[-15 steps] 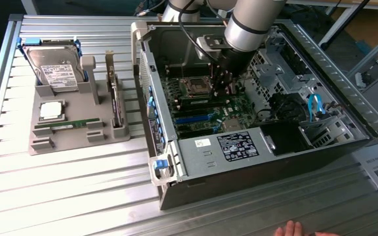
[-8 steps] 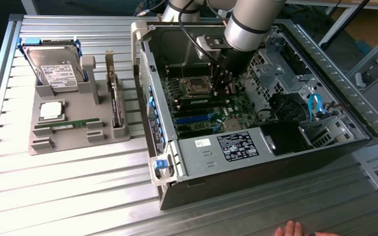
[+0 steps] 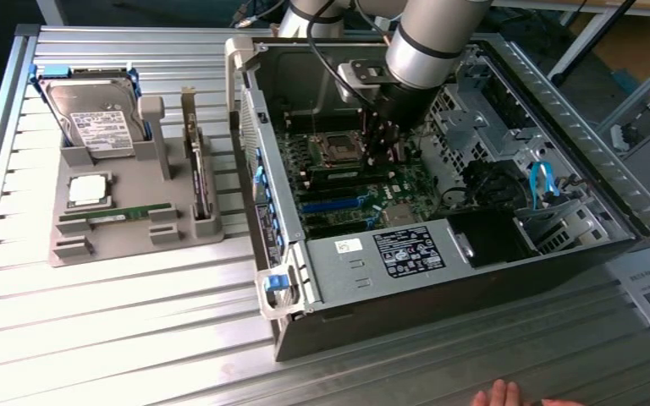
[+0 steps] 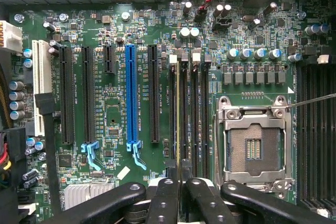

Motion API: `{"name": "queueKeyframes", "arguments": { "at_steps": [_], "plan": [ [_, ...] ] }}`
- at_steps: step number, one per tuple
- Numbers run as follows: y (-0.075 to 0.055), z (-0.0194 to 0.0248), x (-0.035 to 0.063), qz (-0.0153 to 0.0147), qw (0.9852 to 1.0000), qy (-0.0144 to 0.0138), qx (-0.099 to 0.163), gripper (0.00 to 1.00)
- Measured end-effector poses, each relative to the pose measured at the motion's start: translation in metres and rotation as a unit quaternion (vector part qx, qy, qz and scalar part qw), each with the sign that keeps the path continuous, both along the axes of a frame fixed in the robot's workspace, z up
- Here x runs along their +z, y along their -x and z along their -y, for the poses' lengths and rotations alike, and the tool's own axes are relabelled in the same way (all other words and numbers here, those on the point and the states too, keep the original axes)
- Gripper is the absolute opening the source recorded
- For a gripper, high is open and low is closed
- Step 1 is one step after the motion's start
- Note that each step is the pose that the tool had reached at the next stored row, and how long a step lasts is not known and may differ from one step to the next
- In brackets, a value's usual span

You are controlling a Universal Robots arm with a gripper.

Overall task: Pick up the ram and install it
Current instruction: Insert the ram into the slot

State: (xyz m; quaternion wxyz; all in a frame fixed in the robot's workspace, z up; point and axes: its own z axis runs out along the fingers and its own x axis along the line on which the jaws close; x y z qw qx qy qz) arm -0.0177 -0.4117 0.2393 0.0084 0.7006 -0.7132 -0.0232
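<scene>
1. Exterior view: the arm reaches down into the open computer case (image 3: 415, 249), which lies on its side on the desk (image 3: 99, 321). The gripper (image 3: 388, 150) is low over the motherboard (image 3: 342, 190), just beside the processor socket (image 3: 337, 152).
2. Exterior view: at this view's left a grey holder (image 3: 133, 244) carries a second stick (image 3: 116, 213) lying flat, well apart from the case. A person's hand (image 3: 506, 395) rests at the desk's near edge.
3. Wrist view: the gripper (image 4: 181, 178) is closed on the ram (image 4: 177, 114). The ram is seen edge-on as a thin pale line running away from the fingers (image 4: 167, 198).
4. Wrist view: the ram lies along the bank of black memory slots (image 4: 193, 114), between the blue expansion slot (image 4: 131, 98) and the empty processor socket (image 4: 255, 148). It lines up with one of the slots nearest the blue one. I cannot tell whether it is already touching the slot or hangs just above it.
5. Judgement: the pick-up looks done, and the step in hand is the install. That calls for keeping the stick's edge parallel to the slot and upright, with pressure straight down and evenly at both ends, so the latches can catch.
</scene>
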Motion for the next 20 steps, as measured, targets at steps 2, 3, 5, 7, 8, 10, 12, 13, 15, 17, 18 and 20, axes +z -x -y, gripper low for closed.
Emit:
{"name": "queueKeyframes", "arguments": {
  "at_steps": [2,3,5,7,8,10,12,13,15,17,18,20],
  "plan": [
    [0.0000,0.0000,0.0000,0.0000,1.0000,0.0000,0.000,0.12],
    [0.0000,0.0000,0.0000,0.0000,1.0000,0.0000,0.001,0.12],
    [0.0000,0.0000,0.0000,0.0000,1.0000,0.0000,0.004,0.12],
    [0.0000,0.0000,0.0000,0.0000,1.0000,0.0000,0.007,0.12],
    [0.0000,0.0000,0.0000,0.0000,1.0000,0.0000,0.007,0.12],
    [0.0000,0.0000,0.0000,0.0000,1.0000,0.0000,0.007,0.12],
    [0.0000,0.0000,-0.0004,0.0000,1.0000,0.0000,0.007,0.12],
    [0.0000,0.0000,-0.0005,0.0000,1.0000,0.0000,0.007,0.12],
    [0.0000,0.0000,-0.0009,0.0000,1.0000,0.0000,0.007,0.12],
    [0.0000,0.0000,-0.0009,0.0000,1.0000,0.0000,0.007,0.12],
    [0.0000,0.0000,-0.0009,0.0000,1.0000,0.0000,0.007,0.12],
    [0.0000,0.0006,-0.0010,0.0001,1.0000,-0.0001,0.007,0.12]
  ]
}}
